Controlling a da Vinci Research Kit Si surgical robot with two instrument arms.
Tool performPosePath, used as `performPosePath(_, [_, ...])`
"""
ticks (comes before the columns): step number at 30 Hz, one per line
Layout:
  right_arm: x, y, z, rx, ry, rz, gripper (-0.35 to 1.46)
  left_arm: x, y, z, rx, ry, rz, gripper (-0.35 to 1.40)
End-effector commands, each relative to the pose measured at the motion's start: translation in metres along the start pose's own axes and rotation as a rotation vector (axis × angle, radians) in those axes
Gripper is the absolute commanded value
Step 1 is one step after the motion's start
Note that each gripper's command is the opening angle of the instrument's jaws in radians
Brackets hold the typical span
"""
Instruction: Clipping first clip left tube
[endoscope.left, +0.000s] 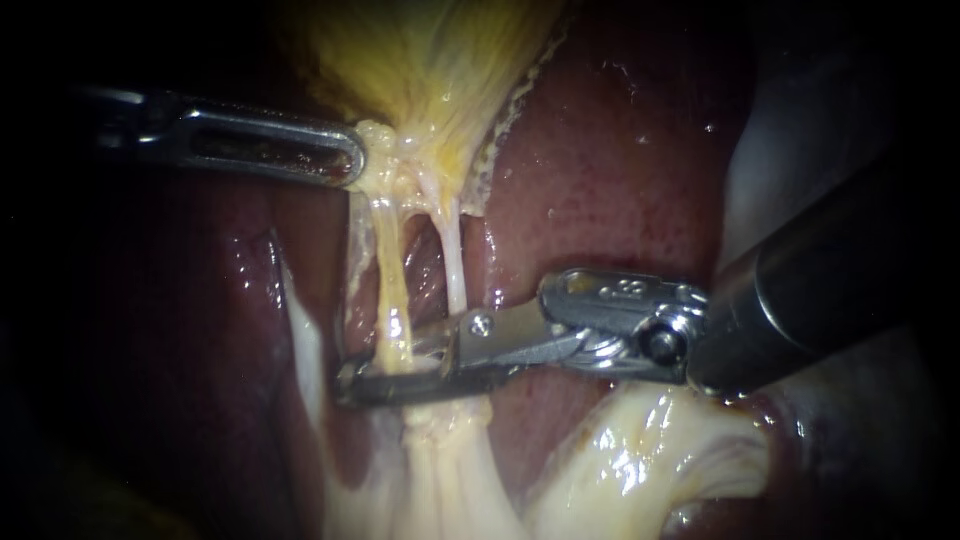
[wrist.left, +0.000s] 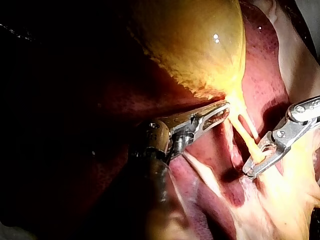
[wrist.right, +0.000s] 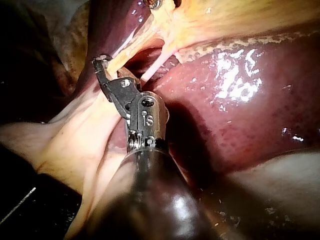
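Two tubes (endoscope.left: 453, 265) hang taut below the gallbladder (endoscope.left: 430, 60), which my left instrument (endoscope.left: 352, 160) grips. The end effector of my right instrument (endoscope.left: 350, 380) stands open astride the left tube (endoscope.left: 390, 300). I judge it should sit square, tips beyond the tube, before closing.

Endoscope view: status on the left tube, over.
Right instrument jaws open, straddling left tube. Left instrument at base of gallbladder. No clip seen. Right tube close beside.
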Motion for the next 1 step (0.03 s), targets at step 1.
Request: performPosePath(1, [0.0,0.0,0.0,0.0,0.001,0.0,-0.35,-0.0001,0.0,0.0,0.001,0.0,0.001,-0.35])
